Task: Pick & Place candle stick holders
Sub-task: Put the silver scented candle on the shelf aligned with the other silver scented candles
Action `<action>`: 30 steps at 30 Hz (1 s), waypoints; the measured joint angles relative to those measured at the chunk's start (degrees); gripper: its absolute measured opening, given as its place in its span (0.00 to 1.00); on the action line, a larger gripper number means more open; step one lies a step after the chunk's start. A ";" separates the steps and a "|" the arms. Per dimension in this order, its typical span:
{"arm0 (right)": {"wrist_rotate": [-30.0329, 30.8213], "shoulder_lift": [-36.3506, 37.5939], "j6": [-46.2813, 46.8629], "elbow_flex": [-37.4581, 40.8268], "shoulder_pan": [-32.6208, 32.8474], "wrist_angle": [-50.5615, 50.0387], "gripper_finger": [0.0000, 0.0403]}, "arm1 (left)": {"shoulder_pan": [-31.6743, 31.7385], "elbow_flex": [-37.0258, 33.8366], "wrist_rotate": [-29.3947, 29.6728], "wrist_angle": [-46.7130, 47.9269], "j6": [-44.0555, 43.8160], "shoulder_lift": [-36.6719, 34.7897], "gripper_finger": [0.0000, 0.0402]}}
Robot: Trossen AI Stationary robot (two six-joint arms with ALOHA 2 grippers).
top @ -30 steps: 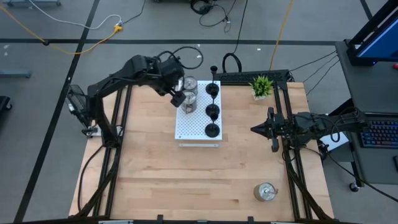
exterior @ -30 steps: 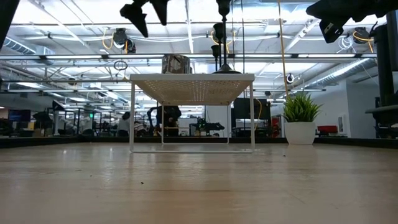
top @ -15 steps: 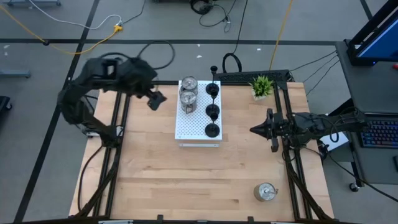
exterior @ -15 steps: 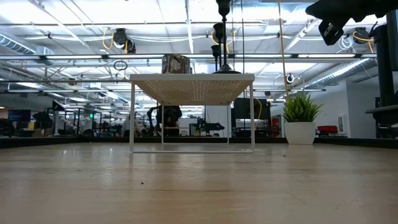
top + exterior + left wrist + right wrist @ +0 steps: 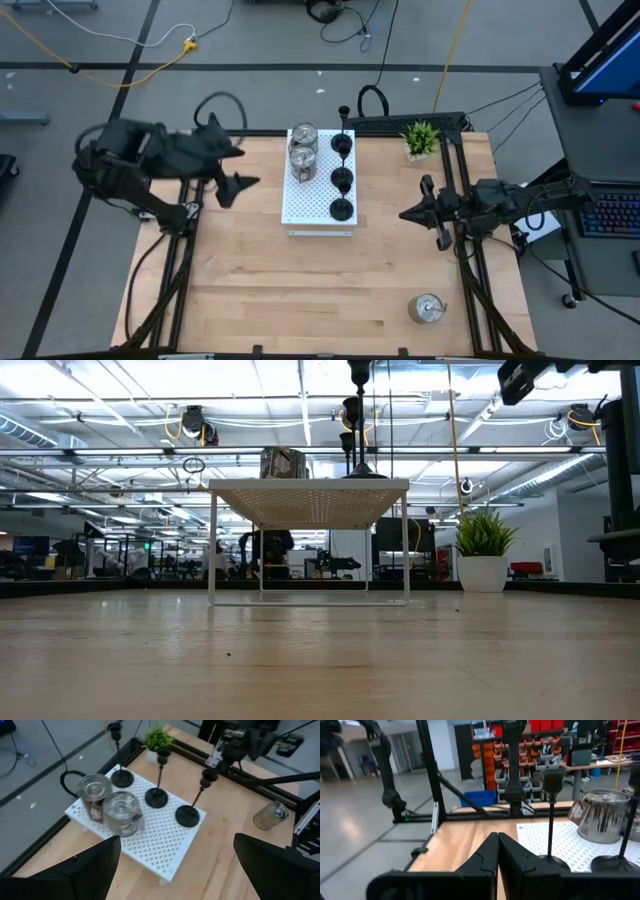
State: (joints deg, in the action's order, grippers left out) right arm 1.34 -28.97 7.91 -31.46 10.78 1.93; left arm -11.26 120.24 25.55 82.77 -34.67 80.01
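Five holders [image 5: 341, 180] on white board [image 5: 310, 205]

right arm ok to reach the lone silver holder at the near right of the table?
Probably yes. The silver holder stands alone on bare table, on the right arm's side. The right gripper is shut, hovering off the white board, with nothing between it and the holder. It must open first.

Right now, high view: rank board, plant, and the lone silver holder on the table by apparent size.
1. Board, clearly largest.
2. Plant and the silver holder look about alike from above; the plant's leaves spread perhaps slightly wider, so I would not rank them.
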 joint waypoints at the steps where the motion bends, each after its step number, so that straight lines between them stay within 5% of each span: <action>1: 0.04 -0.42 -0.59 -0.15 0.19 -0.24 0.00 | -1.59 -1.52 1.41 -1.62 -0.57 -0.07 0.98; 7: 0.05 -4.75 -3.26 -6.67 2.41 -7.22 0.00 | -8.83 -14.59 4.75 -12.50 -3.80 -2.02 0.98; 20: 3.28 -21.06 -2.37 -32.36 11.33 -46.82 0.00 | -12.20 -45.74 6.17 -43.53 -1.32 -14.61 0.98; 30: 1.46 -36.98 8.92 -50.35 19.67 -74.32 0.00 | -12.13 -62.81 7.32 -51.56 -0.29 -26.19 0.98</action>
State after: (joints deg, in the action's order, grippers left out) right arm 2.81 -65.95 16.82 -81.82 30.45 -72.39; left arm -23.40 57.43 32.87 31.21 -34.96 53.82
